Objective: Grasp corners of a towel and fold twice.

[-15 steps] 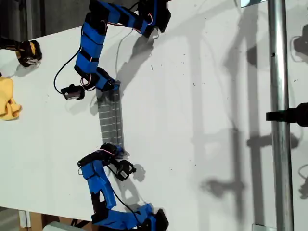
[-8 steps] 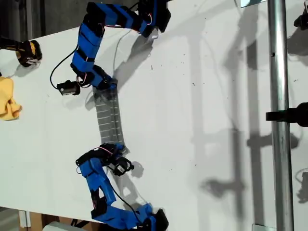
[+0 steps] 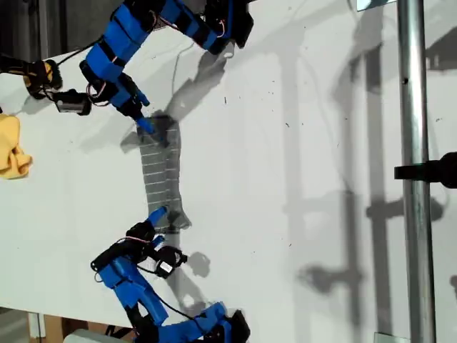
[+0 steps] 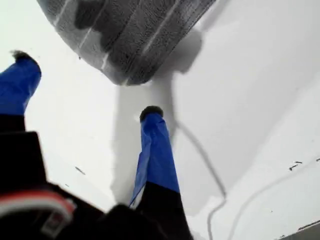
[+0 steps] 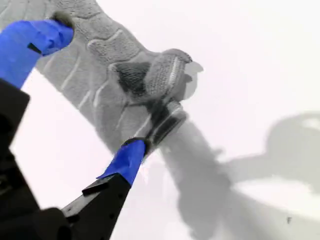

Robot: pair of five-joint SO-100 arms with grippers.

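Observation:
The grey striped towel (image 3: 163, 171) lies on the white table as a narrow folded strip. In the exterior view my first gripper (image 3: 143, 123) hovers by the strip's upper end. The first wrist view shows that gripper (image 4: 85, 85) open, with the rounded towel end (image 4: 130, 35) just beyond its fingertips and nothing between them. My second gripper (image 3: 153, 216) is at the strip's lower end. It also stands open (image 5: 95, 87), straddling a rumpled corner (image 5: 160, 75) of the towel (image 5: 85, 55) without pinching it.
A yellow cloth (image 3: 11, 146) lies at the exterior view's left edge, with a black and yellow object (image 3: 39, 75) above it. A metal pole (image 3: 414, 171) with a black clamp (image 3: 428, 171) crosses the exterior view's right side. Arm cables trail near both arms.
Both arms have swung toward the exterior view's left, drawing their grippers off the towel's two ends. The towel stays in place, its ends slightly more rumpled.

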